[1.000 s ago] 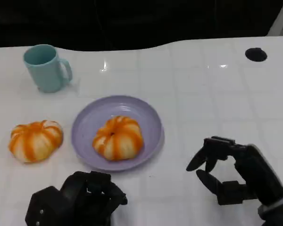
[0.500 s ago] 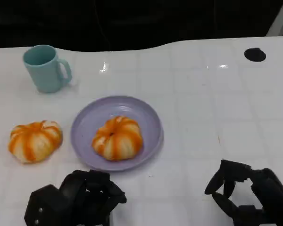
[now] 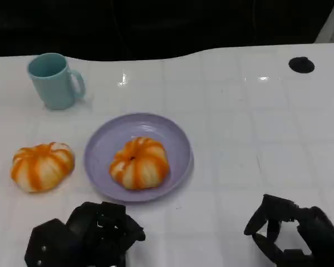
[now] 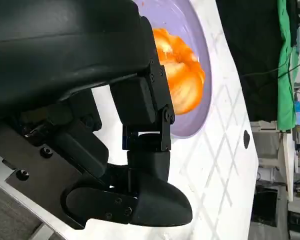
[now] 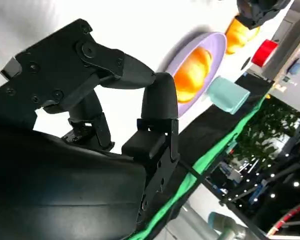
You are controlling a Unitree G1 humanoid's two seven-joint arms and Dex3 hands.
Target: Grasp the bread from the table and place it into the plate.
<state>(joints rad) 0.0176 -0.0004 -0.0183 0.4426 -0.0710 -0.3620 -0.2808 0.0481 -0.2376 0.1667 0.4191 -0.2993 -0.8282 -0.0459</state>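
One orange-and-white striped bread (image 3: 139, 162) lies in the lilac plate (image 3: 104, 146) at the table's middle. A second bread (image 3: 42, 166) sits on the table just left of the plate. My left hand (image 3: 86, 240) is low at the near edge, below the plate, its fingers curled in and holding nothing. At the lower right, well away from the plate, my right hand (image 3: 294, 233) has its fingers closed and empty. The left wrist view shows the curled fingers (image 4: 142, 145) with the bread (image 4: 184, 77) in the plate (image 4: 190, 27) beyond. The right wrist view shows the plate (image 5: 216, 42) holding its bread (image 5: 192, 72).
A light blue mug (image 3: 54, 80) stands at the back left, handle to the right. A small black round mark (image 3: 301, 64) is at the back right. The table's far edge borders a dark background. In the right wrist view the mug (image 5: 226, 95) lies past the plate.
My right hand has drawn back from beside the plate toward the lower right corner. The left hand has barely moved. Both breads, the plate and the mug are unmoved.
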